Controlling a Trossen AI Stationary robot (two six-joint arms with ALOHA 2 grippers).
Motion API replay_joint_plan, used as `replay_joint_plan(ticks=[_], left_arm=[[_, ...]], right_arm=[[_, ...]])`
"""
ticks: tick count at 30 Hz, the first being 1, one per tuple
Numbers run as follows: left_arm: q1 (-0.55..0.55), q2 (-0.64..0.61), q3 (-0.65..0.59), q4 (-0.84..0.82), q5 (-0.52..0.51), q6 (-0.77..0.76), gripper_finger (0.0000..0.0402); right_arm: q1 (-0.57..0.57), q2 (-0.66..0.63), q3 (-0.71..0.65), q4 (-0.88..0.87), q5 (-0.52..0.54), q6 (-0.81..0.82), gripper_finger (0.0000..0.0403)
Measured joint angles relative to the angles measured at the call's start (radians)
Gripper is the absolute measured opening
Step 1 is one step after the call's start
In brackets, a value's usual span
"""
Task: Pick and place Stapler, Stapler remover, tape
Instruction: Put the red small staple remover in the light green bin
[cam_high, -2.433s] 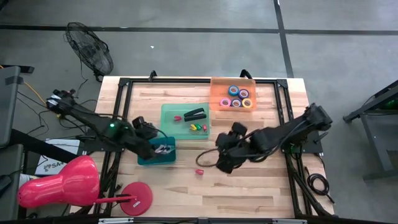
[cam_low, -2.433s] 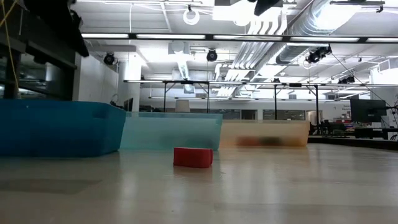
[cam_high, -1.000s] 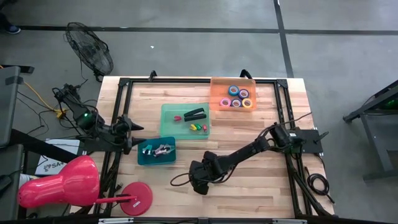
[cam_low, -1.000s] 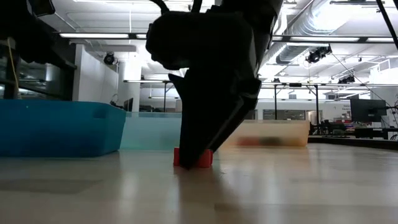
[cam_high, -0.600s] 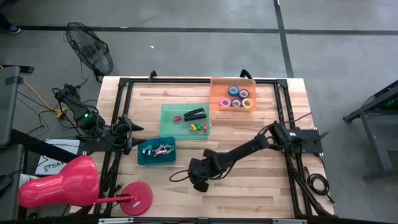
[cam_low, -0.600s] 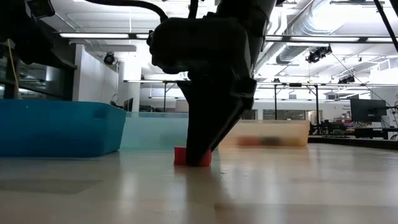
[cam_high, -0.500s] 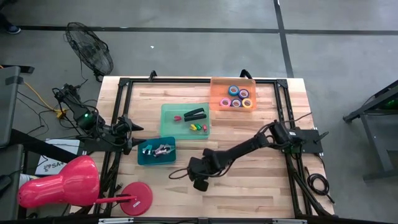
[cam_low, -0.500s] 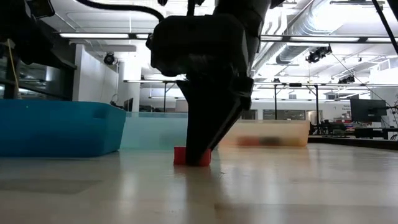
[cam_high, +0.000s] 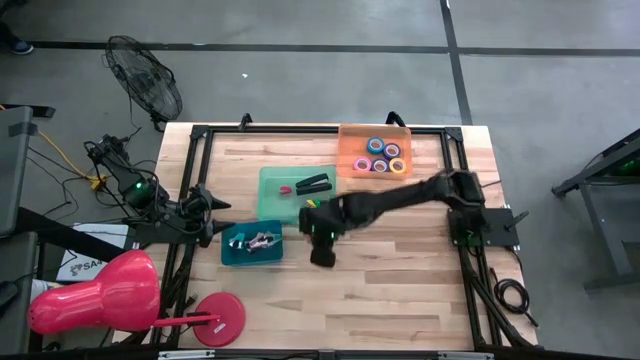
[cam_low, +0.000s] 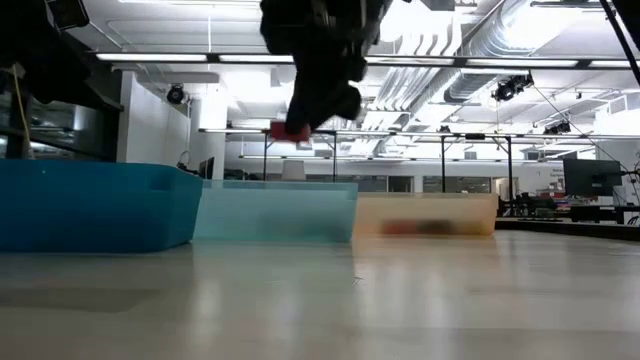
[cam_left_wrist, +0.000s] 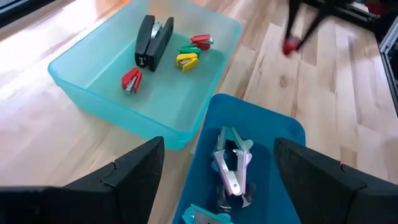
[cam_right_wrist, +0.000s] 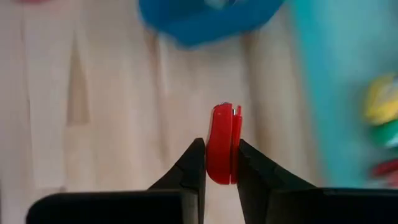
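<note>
A: Where is the right gripper (cam_right_wrist: 219, 163)?

B: Seen from above, it hangs over the bare wood close to the table's middle, just beside the 5 o'clock corner of the pale green bin (cam_high: 268, 196). Its fingers are pinched narrow on a small red piece (cam_right_wrist: 221, 143). The level camera shows that piece (cam_low: 289, 131) well clear of the tabletop (cam_low: 420, 300).

A: And the left gripper (cam_left_wrist: 211, 171)?

B: It waits at the table's 9 o'clock edge with its fingers spread wide and nothing between them, looking down on the dark teal bin (cam_left_wrist: 261, 134).

A: What lies in the bins?

B: The dark teal bin, at 7 o'clock from the green one and just beside it, holds several staple removers (cam_left_wrist: 231, 165). The green bin holds the black stapler (cam_left_wrist: 153, 38) at its 12 o'clock side, a red piece (cam_left_wrist: 131, 80) at 9 o'clock from it, and a cluster of yellow, green and red pieces (cam_left_wrist: 191, 51) at 4 o'clock from the stapler.

A: The tape?

B: The tape rolls (cam_high: 383, 154) sit together in the orange bin (cam_high: 348, 150) at the table's 12 o'clock edge, at 2 o'clock from the green bin. The rolls are purple, blue, pink and yellow.
</note>
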Motion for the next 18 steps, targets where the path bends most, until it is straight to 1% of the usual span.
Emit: replay_joint_plan(ticks=[3,9,12,14,18], left_arm=[[0.000,0.000,0.000,0.000,-0.004,-0.022,0.0295],[0.000,0.000,0.000,0.002,0.008,-0.026,0.0295],[0.000,0.000,0.000,0.002,0.065,-0.027,0.0295],[0.000,0.001,0.000,0.004,0.103,-0.026,0.0295],[0.000,0.001,0.000,0.010,0.112,-0.026,0.0295]], right_arm=[[-0.081,-0.022,0.001,0.001,-0.010,-0.107,0.0048],[-0.244,-0.009,-0.001,-0.002,-0.046,-0.285,0.0048],[-0.317,0.009,-0.001,-0.004,-0.062,-0.345,0.0048],[-0.357,0.023,-0.001,-0.004,-0.102,-0.387,0.0048],[-0.398,0.054,-0.001,-0.004,-0.176,-0.465,0.0048]])
